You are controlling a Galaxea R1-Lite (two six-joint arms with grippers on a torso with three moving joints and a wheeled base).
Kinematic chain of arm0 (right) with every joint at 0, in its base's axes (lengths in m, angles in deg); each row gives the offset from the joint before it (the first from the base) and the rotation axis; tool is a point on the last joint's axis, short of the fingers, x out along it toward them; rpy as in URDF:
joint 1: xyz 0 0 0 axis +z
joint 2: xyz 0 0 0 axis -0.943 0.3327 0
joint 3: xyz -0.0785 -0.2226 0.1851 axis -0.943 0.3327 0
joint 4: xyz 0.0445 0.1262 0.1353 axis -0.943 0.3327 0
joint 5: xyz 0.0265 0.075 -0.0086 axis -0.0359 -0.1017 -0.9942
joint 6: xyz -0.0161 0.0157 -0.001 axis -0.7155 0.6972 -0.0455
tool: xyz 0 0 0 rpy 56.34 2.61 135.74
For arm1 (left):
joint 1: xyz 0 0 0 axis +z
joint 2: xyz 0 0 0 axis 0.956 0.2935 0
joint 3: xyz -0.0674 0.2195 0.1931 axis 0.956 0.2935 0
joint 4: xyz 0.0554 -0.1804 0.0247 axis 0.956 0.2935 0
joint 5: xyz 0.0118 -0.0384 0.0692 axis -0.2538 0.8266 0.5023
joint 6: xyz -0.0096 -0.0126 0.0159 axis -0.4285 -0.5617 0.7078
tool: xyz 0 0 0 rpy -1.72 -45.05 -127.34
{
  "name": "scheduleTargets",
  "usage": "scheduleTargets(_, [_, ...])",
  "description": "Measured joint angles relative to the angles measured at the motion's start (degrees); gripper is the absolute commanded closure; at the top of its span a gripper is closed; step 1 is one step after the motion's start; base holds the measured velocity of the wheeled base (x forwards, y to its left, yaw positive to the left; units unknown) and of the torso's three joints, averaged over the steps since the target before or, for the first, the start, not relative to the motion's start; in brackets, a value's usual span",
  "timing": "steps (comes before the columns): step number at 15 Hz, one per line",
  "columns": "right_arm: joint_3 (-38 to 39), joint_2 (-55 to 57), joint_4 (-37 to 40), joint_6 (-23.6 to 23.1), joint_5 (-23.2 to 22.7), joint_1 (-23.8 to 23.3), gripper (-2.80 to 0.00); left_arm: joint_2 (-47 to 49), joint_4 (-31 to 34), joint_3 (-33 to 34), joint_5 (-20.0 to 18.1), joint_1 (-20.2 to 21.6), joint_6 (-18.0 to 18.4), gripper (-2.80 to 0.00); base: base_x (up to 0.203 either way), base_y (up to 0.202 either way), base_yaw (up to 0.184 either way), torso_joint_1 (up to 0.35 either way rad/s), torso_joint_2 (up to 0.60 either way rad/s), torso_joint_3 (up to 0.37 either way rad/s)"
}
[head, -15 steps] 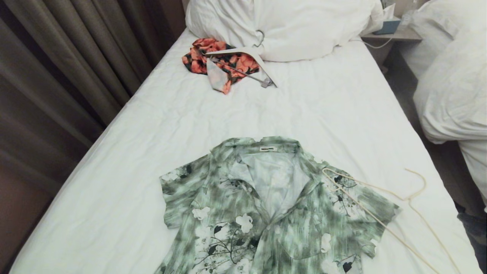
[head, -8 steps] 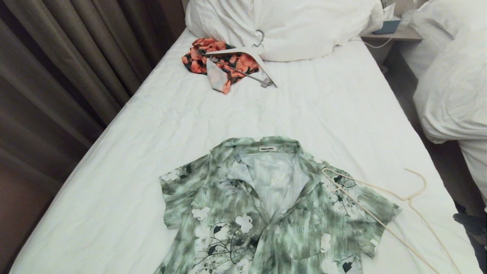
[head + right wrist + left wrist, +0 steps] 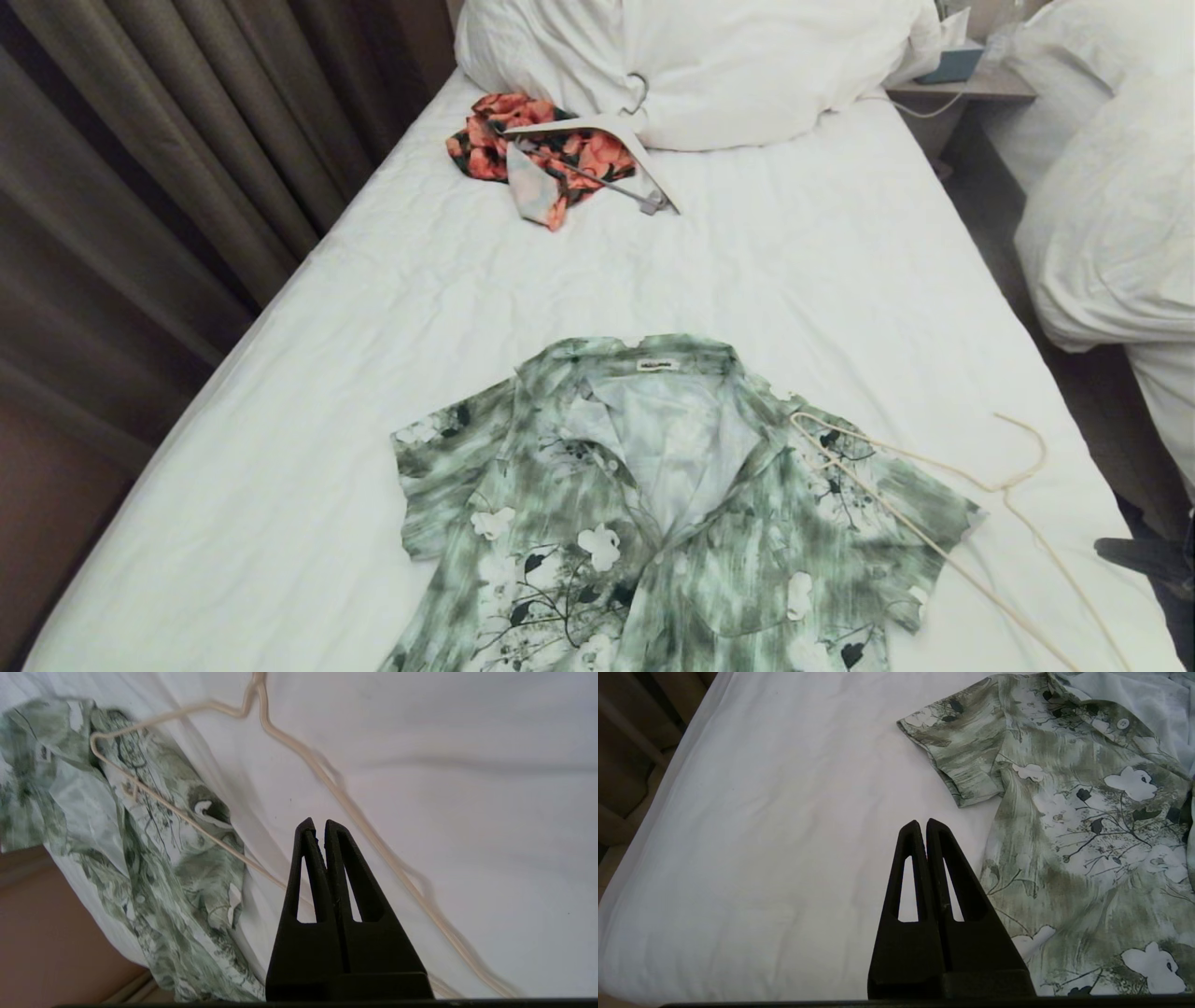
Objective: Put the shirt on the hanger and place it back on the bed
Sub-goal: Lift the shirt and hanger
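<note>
Hanger [image 3: 327, 772] on the bed [image 3: 467, 812] — just beyond closed right gripper [image 3: 316, 823]

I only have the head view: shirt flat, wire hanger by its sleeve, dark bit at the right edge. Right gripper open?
Observer: No. The right gripper is shut, empty, above the hanger.
Operator: Touching the wire?
Observer: Can't tell; it holds nothing.
Operator: Left gripper?
Observer: The left gripper is shut too, over bare sheet of the bed beside the shirt sleeve.
</note>
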Motion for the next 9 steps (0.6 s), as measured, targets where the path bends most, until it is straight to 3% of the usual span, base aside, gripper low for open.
scheduleTargets(4, [-1.32, 1.6, 0.92, -1.36, 0.24, 0.15, 0.0, 0.0, 0.0, 0.0, 0.0, 0.0, 0.02, 0.0, 0.0, 0.0, 0.0, 0.0, 0.0, 0.0])
scheduleTargets(9, [-2.4, 7.1, 0.81, -8.19, 0.51, 0.24, 0.0, 0.0, 0.02, 0.0, 0.02, -0.02, 0.0, 0.0, 0.0, 0.0, 0.0, 0.0, 0.0, 0.0])
